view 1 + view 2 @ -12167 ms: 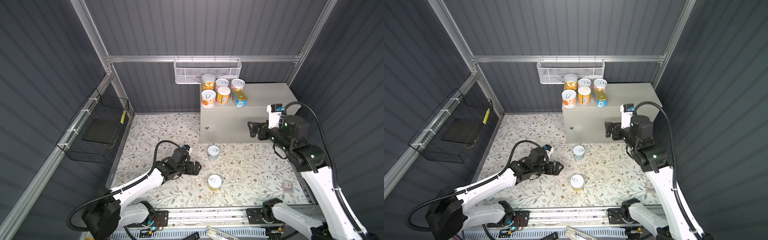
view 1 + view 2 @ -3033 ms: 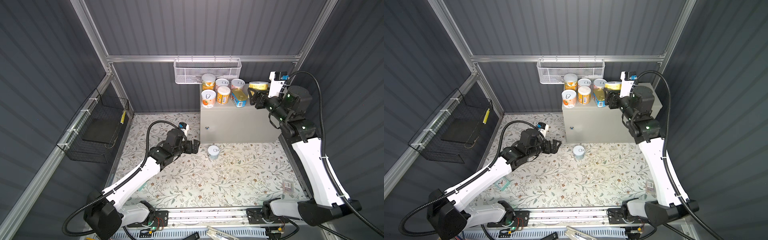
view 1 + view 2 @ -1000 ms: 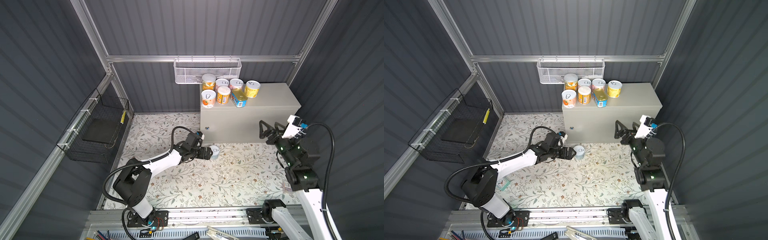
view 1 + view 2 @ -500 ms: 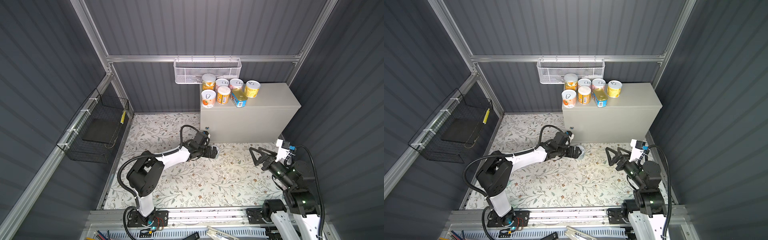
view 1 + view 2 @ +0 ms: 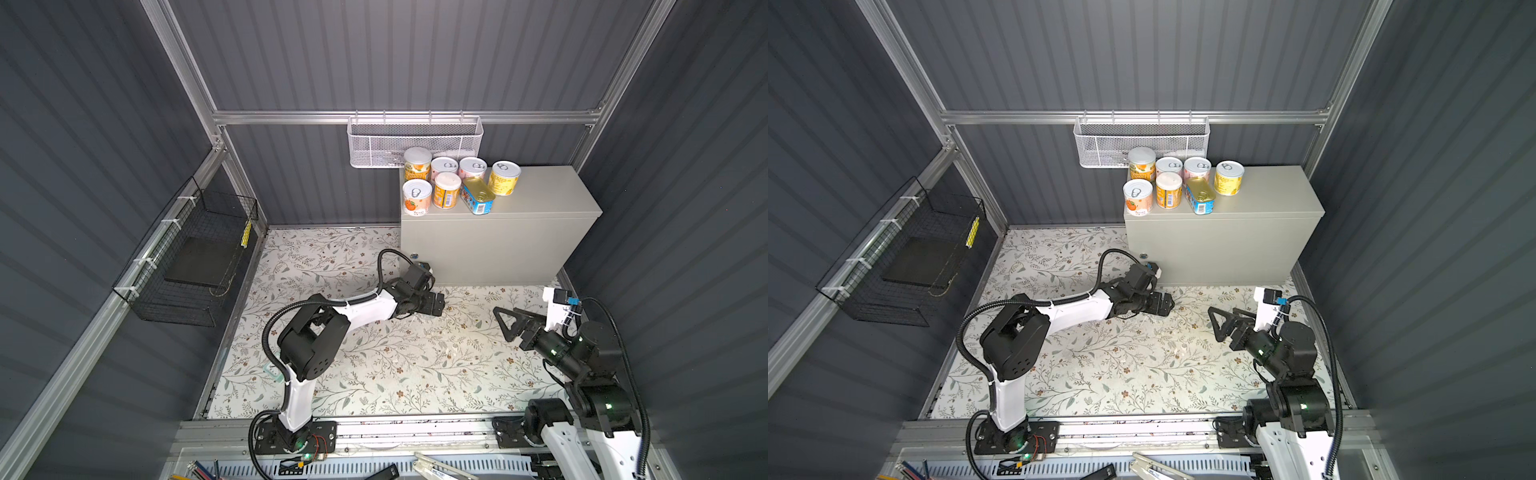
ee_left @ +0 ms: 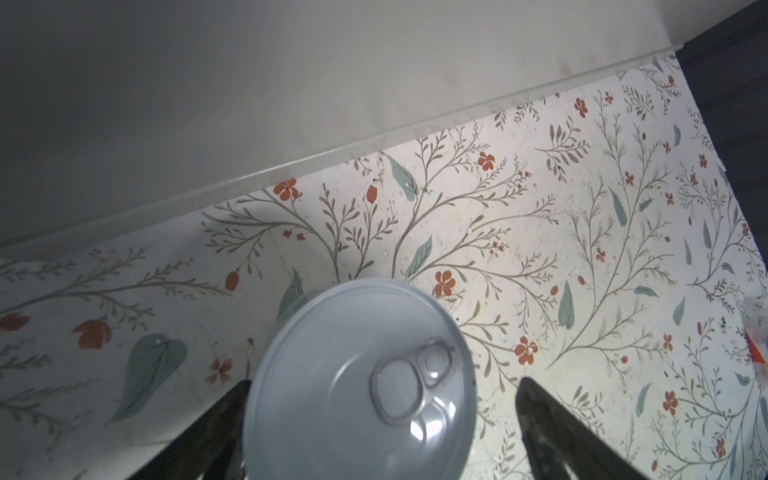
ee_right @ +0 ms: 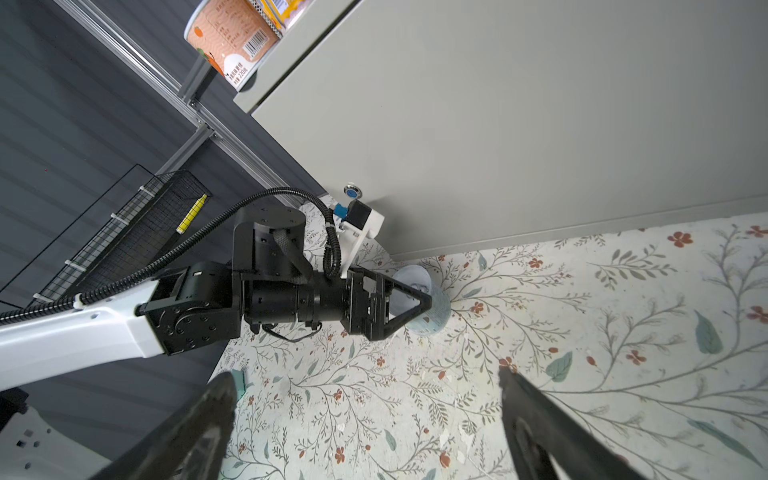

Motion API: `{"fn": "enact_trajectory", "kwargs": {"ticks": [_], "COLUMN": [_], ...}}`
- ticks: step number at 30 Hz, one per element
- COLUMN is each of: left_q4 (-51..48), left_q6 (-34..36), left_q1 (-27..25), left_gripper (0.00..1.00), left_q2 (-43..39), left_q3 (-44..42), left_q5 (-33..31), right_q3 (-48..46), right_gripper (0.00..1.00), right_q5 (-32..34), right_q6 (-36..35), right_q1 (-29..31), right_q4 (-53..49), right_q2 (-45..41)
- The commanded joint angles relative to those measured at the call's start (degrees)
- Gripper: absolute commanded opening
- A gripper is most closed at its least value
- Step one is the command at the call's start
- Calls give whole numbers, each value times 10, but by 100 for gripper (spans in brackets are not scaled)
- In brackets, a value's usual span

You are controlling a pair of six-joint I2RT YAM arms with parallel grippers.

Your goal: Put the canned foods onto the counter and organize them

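Beige-grey metal, the counter carries seven tins bunched at its left end in both top views; the rest of its top is bare. Low over the floral floor, just in front of the counter's face, the left end effector slants steeply down and hides what sits between its fingers. The right end effector hangs well apart, spread and holding nothing

In the left wrist view the pale-blue tin stands upright on the floor, pull-tab up, inside a spread end effector. One finger sits at the tin's edge, though I cannot tell if it touches; the other finger stands off with floor showing between. It is no pinch yet. I judge the wrist should shift toward the open side to centre the tin, then close evenly, since a lopsided close may shove or tip it

In the right wrist view the left end effector straddles the tin about mid-height, near the counter's foot. That height looks sound. The lift should rise straight and clear the counter's front edge before heading for the bare top beside the yellow tin
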Motion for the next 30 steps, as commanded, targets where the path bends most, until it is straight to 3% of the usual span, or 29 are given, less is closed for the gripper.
{"fn": "enact_trajectory", "kwargs": {"ticks": [1,4,10,13,15,22,26,30], "left_q4": [-31,-50,-73,-71,-71,-78,-96,-97], "left_q6": [4,14,39,47,48,56,58,38], "left_q1": [-1,-1,-3,-3,-3,-2,6,30], "left_gripper": [93,92,79,66,63,54,51,49], "left_q2": [20,33,38,33,28,-23,-57,-97], "left_q3": [28,55,70,63,59,45,20,2], "left_q5": [-6,-15,-49,-53,-48,-19,12,89], "right_q3": [14,20,28,30,32,43,41,12], "right_gripper": [99,99,99,99,99,99,99,99], "right_q5": [0,-1,37,57,86,261,291,308], "right_q6": [-11,-2,-15,-31,-40,-71,-72,-78], "right_q1": [3,4,7,16,30,171,225,274], "right_q4": [-29,-29,-52,-68,-80,-86,-51,14], "right_q2": [-1,0,17,39,58,109,147,162]}}
